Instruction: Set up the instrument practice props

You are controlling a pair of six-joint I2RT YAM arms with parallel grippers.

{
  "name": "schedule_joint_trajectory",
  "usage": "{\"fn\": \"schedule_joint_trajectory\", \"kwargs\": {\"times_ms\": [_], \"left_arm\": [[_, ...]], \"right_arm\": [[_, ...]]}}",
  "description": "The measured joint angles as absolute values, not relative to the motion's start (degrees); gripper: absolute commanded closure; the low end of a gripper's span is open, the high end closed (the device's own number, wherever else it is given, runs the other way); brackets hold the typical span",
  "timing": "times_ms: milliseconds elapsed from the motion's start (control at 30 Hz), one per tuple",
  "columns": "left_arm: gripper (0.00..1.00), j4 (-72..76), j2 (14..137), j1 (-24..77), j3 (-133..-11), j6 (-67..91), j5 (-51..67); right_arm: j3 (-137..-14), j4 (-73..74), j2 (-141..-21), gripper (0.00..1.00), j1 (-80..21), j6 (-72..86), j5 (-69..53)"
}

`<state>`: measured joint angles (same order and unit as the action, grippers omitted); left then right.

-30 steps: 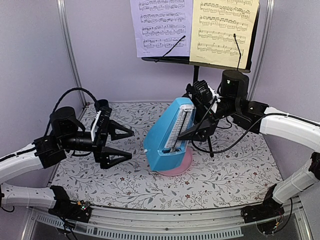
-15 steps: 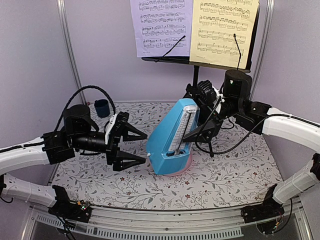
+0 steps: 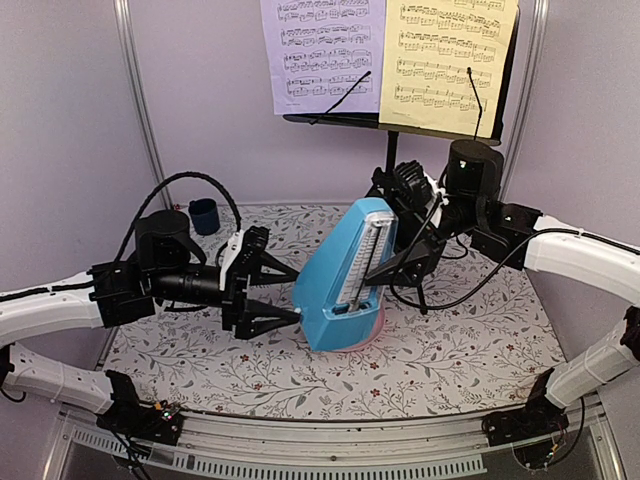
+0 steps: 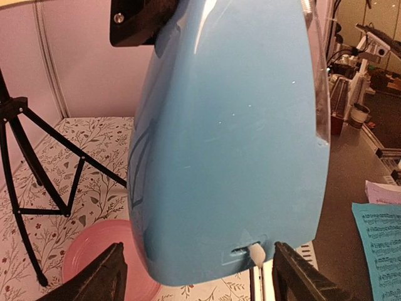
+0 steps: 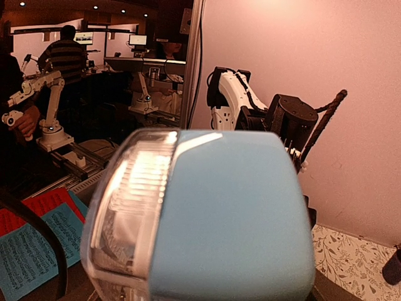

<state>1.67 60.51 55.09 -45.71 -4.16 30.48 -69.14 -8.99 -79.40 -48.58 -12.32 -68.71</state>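
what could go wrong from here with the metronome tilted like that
1. The metronome is tilted in the right end effector, which grips it near the top. It could swivel or slip down onto the pink plate.
2. The left end effector has its jaws open on either side of the base. Closing off-centre may push the smooth, tapered body out of the right grip.
3. The music stand has legs close behind the metronome, and a swing could knock them.
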Motion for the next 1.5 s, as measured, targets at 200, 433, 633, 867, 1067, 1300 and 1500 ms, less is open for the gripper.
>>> {"fn": "schedule_joint_trajectory", "kwargs": {"times_ms": [200,433,633,867,1067,1300,1500], "left_arm": [[0.27,1.65,60.60,55.33,-45.71,-4.34,29.47],[0.31,1.61,60.75,55.44,-45.71,-4.45,29.23],[0.32,1.58,60.75,55.48,-45.71,-4.45,29.19],[0.34,1.58,60.75,55.51,-45.71,-4.43,29.08],[0.35,1.58,60.75,55.51,-45.71,-4.43,29.06],[0.36,1.58,60.75,55.51,-45.71,-4.45,29.06],[0.38,1.58,60.75,55.51,-45.71,-4.45,29.06]], "right_arm": [[-69.14,-9.04,-79.33,0.68,-48.75,-11.75,-68.18],[-69.14,-9.10,-79.11,0.69,-48.75,-11.60,-67.81],[-69.14,-9.26,-79.09,0.69,-48.75,-11.57,-67.77],[-69.14,-9.41,-79.07,0.69,-48.75,-11.57,-67.64],[-69.14,-9.43,-79.02,0.69,-48.75,-11.57,-67.59],[-69.14,-9.43,-79.02,0.69,-48.75,-11.57,-67.57],[-69.14,-9.43,-79.02,0.69,-48.75,-11.57,-67.57]]}}
